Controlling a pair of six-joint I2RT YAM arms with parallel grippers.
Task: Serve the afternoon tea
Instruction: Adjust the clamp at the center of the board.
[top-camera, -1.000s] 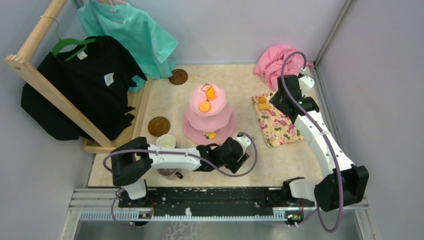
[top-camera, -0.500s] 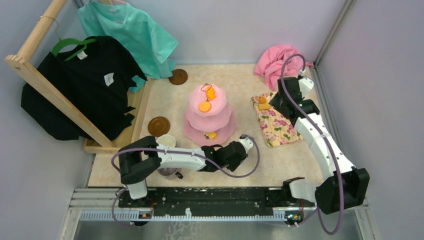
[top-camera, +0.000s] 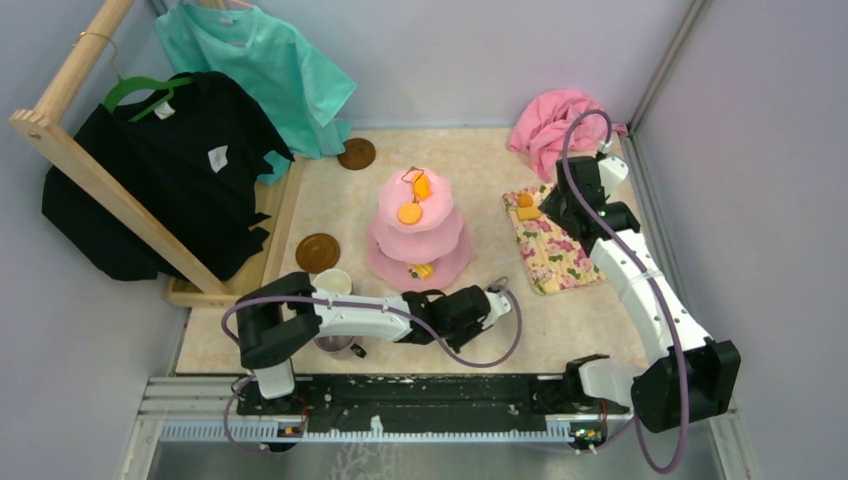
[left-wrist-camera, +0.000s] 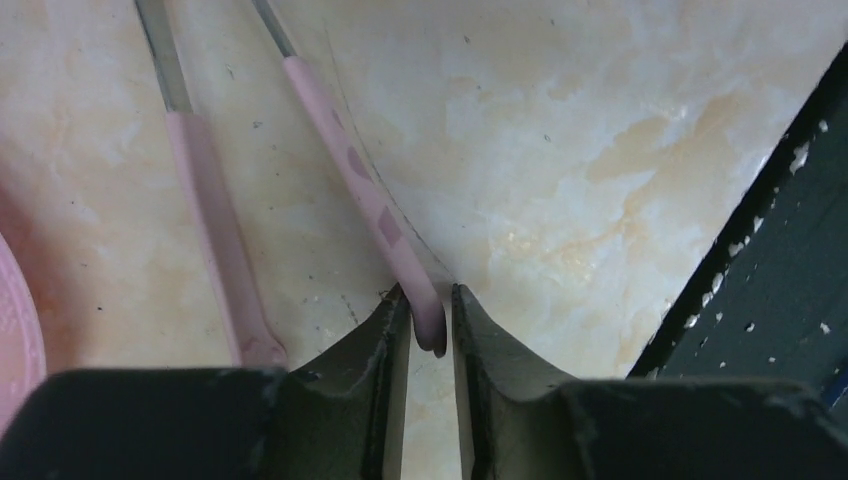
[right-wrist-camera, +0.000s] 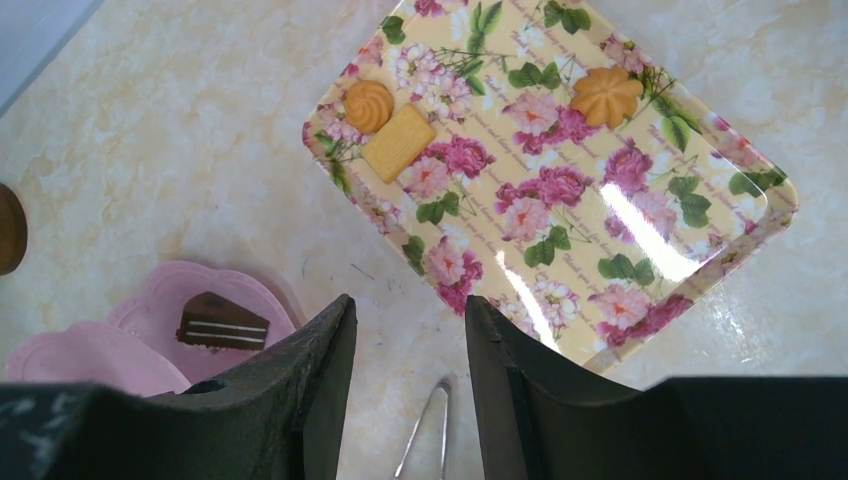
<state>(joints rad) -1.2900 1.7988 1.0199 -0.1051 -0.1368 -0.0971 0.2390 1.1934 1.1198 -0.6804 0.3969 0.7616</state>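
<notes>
— What sits at the left of the bench (top-camera: 345, 205)?
— A brown saucer (top-camera: 317, 252) just beside the white mug (top-camera: 332, 283), and another saucer at the back. The pink cake stand (top-camera: 445, 238) is in the middle, with orange snacks (top-camera: 408, 213) on its upper tiers.
— And the left gripper (left-wrist-camera: 429, 293)?
— Low on the bench, just right of the stand's foot, jaws clamped on one pink arm of the tongs (left-wrist-camera: 362, 185).
— The right one?
— The right gripper (right-wrist-camera: 410, 300) hangs above the edge of the floral tray (right-wrist-camera: 620, 250), jaws apart. Three biscuits (right-wrist-camera: 398, 143) lie on that tray.
</notes>
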